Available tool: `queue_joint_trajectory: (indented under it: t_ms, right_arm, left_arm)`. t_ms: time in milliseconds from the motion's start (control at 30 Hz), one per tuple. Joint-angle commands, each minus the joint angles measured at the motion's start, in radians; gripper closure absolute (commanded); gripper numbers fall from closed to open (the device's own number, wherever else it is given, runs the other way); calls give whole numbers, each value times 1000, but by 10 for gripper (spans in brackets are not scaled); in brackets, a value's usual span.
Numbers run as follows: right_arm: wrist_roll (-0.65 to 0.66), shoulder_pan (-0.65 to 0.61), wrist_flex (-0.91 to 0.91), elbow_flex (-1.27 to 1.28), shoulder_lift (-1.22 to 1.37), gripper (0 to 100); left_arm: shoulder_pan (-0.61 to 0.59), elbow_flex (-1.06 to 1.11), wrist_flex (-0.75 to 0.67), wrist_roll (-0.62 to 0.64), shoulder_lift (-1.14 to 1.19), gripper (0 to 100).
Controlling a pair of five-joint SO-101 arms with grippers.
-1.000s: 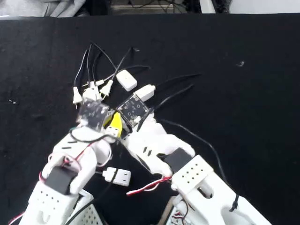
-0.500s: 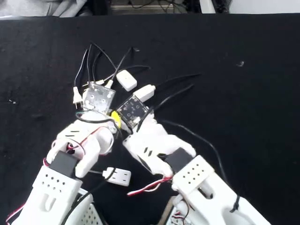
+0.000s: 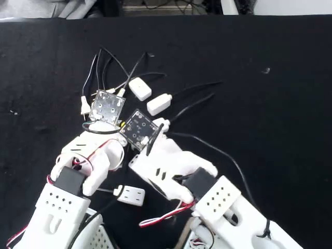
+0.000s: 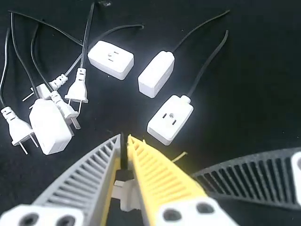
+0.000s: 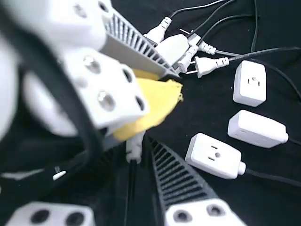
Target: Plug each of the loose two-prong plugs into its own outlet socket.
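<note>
Several plugs [image 4: 75, 92], black table [image 3: 280, 119], cloth [image 3: 62, 8] beyond

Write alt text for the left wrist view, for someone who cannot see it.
The left gripper, one finger grey and one yellow, is shut on a white part above a black table. Beyond it lie four white outlet sockets and several loose two-prong plugs on black cords.

The outlet sockets [image 4: 170, 118] are smooth, faintly glossy white plastic, the metal-pronged plugs [image 4: 76, 92] beside the sockets duller white plastic, the table [image 3: 270, 129] under the sockets matt black cloth, and the left gripper [image 4: 123, 137] near the sockets ribbed grey and yellow plastic.
</note>
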Motion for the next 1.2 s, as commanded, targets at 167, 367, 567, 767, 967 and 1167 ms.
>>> queue_joint_trajectory:
  t_ms: [167, 367, 567, 767, 967, 1167]
  right_arm:
    - [15, 74, 9, -54, 4, 987]
    - [129, 212, 100, -62, 4, 987]
    - [193, 226, 288, -188, 4, 987]
    - [284, 224, 552, -398, 4, 987]
    - [356, 196, 704, -464, 7, 987]
    - [350, 46, 779, -466, 134, 987]
  left_arm:
    - [-90, -85, 2, -5, -3, 970]
    - [-297, -117, 75, 61, -137, 970]
    - [-415, -8, 75, 43, -224, 967]
    - [-611, 122, 146, -209, -203, 970]
    - [-763, 251, 169, -230, -204, 967]
    - [-776, 361, 161, -334, -204, 967]
